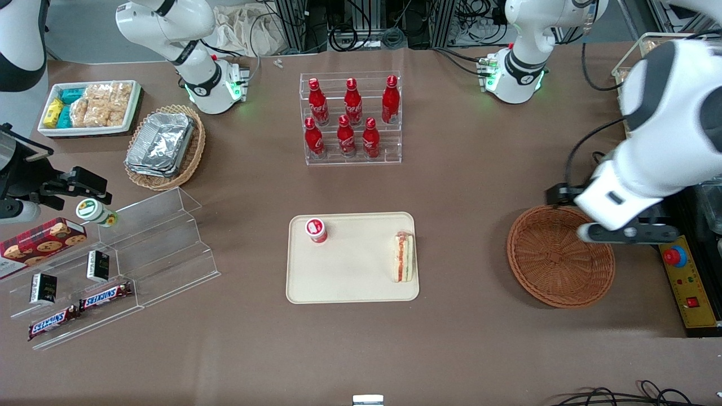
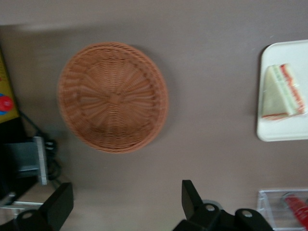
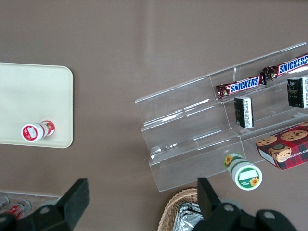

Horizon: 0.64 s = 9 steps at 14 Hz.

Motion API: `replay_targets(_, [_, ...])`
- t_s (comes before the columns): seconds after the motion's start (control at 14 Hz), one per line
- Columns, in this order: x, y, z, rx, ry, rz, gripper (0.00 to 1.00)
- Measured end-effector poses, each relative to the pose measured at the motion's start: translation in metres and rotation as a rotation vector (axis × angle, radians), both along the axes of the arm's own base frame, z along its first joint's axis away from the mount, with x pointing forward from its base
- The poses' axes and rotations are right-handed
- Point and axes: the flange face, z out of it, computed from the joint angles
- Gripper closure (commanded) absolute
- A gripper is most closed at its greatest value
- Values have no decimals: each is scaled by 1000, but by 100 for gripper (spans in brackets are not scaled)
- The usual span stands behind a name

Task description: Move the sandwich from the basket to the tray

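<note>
The sandwich (image 1: pixel 403 257), a pale wedge with red and green layers, lies on the cream tray (image 1: pixel 350 285) close to the tray's edge that faces the basket. The round reddish-brown wicker basket (image 1: pixel 555 259) is empty. The left arm's gripper (image 1: pixel 625 232) hangs high over the basket's rim at the working arm's end of the table. In the left wrist view the gripper (image 2: pixel 126 192) is open, with only bare table between its black fingers (image 2: pixel 191 195). That view also shows the empty basket (image 2: pixel 113 96), the sandwich (image 2: pixel 283 93) and a corner of the tray (image 2: pixel 279 132).
A small red-capped bottle (image 1: pixel 316 230) stands on the tray. A rack of red cola bottles (image 1: pixel 351 118) sits farther from the front camera. A yellow box with a red stop button (image 1: pixel 685 279) lies beside the basket. A clear stepped shelf (image 1: pixel 146 254) stands toward the parked arm's end.
</note>
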Motion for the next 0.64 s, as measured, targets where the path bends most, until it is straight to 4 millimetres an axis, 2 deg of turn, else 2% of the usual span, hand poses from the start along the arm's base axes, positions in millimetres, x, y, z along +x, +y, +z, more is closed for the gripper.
replay_targets(0.21, [-13, 74, 19, -46, -5, -21, 0])
replay_targets(0.29, [-24, 88, 28, -51, -12, -17, 0])
replay_targets(0.43, [-50, 93, 45, -55, -24, -16, 0])
replay_targets(0.5, [-61, 88, 50, -56, -27, -25, 0])
replay_targets(0.64, [-69, 74, 52, -54, -26, -20, 0])
